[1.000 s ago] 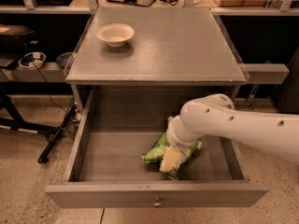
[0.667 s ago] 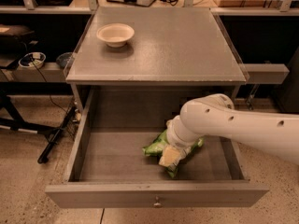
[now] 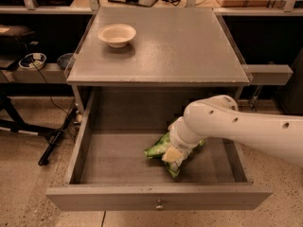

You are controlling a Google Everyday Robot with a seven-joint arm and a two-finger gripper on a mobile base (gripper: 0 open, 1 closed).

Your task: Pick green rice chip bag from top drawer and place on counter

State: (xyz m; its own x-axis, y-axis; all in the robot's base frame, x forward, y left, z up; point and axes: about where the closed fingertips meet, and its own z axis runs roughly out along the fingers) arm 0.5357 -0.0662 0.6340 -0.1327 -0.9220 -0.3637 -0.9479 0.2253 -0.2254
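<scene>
Top drawer point(image 3: 142, 196) is pulled fully out under the counter point(image 3: 184, 46), so its inside is open from above and the arm can come in over the right wall. Round knob point(image 3: 159, 204) sits low centre on the front panel.

Green rice chip bag point(image 3: 155, 150) lies flat and crinkled on the drawer floor, right of centre, nearer the front panel than the back wall. It touches neither side wall. Part of the bag is covered by the tool; green shows to the left of it and below it.

Gripper point(image 3: 172, 154) is down on the middle of the bag, in contact with or just over its top face. A pale cream part of it shows against the green. Cannot tell if the claw is apart or clamped on the bag; the wrist housing hides that.

Arm pose: white arm point(image 3: 246, 131) enters from the right edge of the view, runs leftward over the drawer's right wall, then bends down at the rounded wrist joint point(image 3: 199, 119) so the tool points down into the drawer, slightly toward the front.

Judgement: grasp stage. The bag is not lifted, nothing of it clears the drawer rim.

Counter has a cream-white bowl point(image 3: 117, 34) at its back left corner. The rest of the top is bare grey, so centre or right looks like the safe drop zone, away from the bowl.

Risk: the crinkly bag may slip from a shallow pinch, or snag on the counter's front edge on the way up.
</scene>
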